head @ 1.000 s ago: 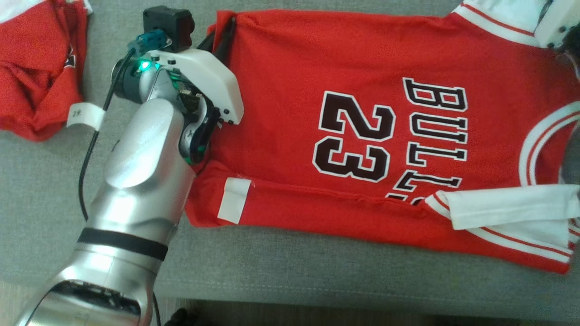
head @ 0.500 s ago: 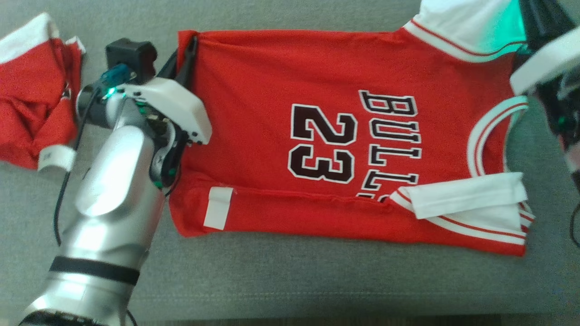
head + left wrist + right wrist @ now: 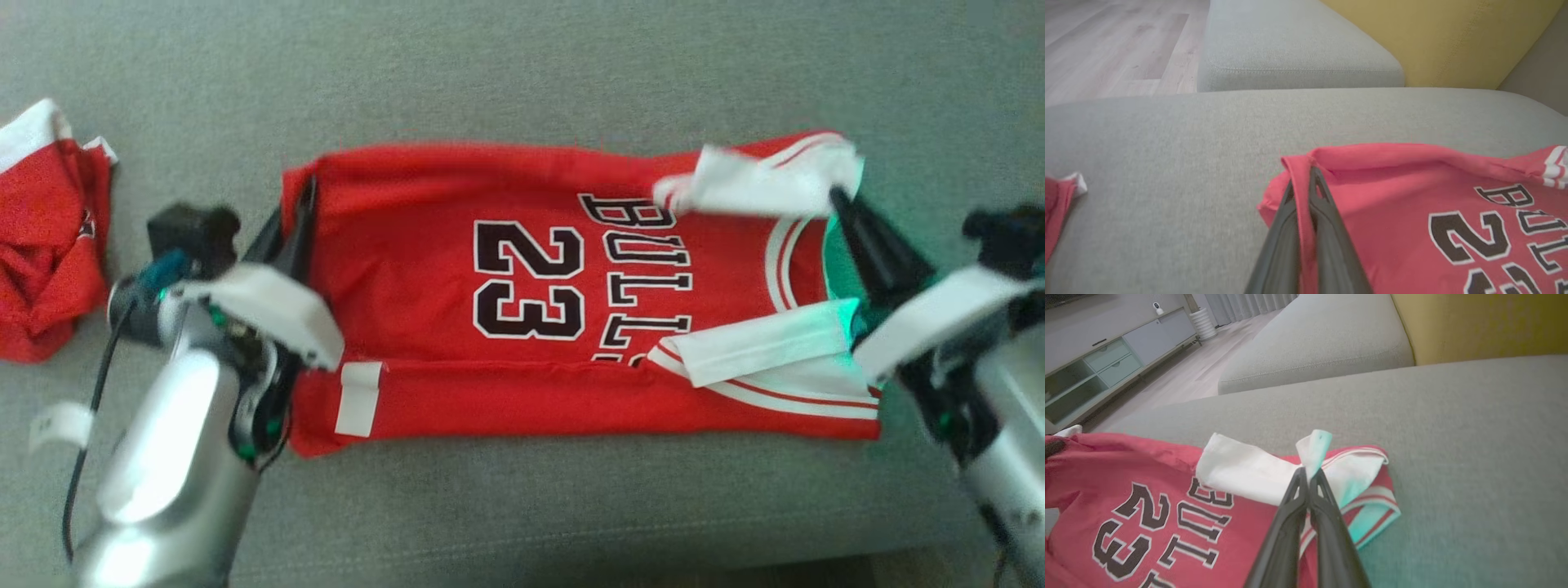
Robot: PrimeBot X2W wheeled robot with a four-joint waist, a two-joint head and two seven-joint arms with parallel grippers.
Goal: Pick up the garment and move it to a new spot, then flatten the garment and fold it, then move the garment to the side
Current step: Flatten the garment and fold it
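The garment (image 3: 424, 269), a red jersey with "BULLS 23" and white sleeves, lies spread on the grey sofa cushion (image 3: 522, 73). My left gripper (image 3: 306, 192) is shut on its far hem corner. The left wrist view shows red cloth (image 3: 1392, 212) pinched in my left gripper (image 3: 1306, 175). My right gripper (image 3: 837, 200) is shut on the far white sleeve (image 3: 759, 184), which is raised and folded over the top of the lettering. In the right wrist view a tuft of white sleeve (image 3: 1241, 473) sticks up from my right gripper (image 3: 1306, 471). The near sleeve (image 3: 767, 347) lies folded inward.
A second red garment (image 3: 49, 245) lies crumpled at the cushion's left. The cushion's front edge (image 3: 571, 563) runs along the bottom of the head view. A yellow backrest (image 3: 1453, 41), another grey cushion (image 3: 1290, 45), wood floor (image 3: 1106, 49) and a low cabinet (image 3: 1098, 363) lie beyond.
The head camera has pulled back and shifted. My right gripper has shut on the far sleeve and carried it over the letters. The jersey's far edge has come nearer to me.
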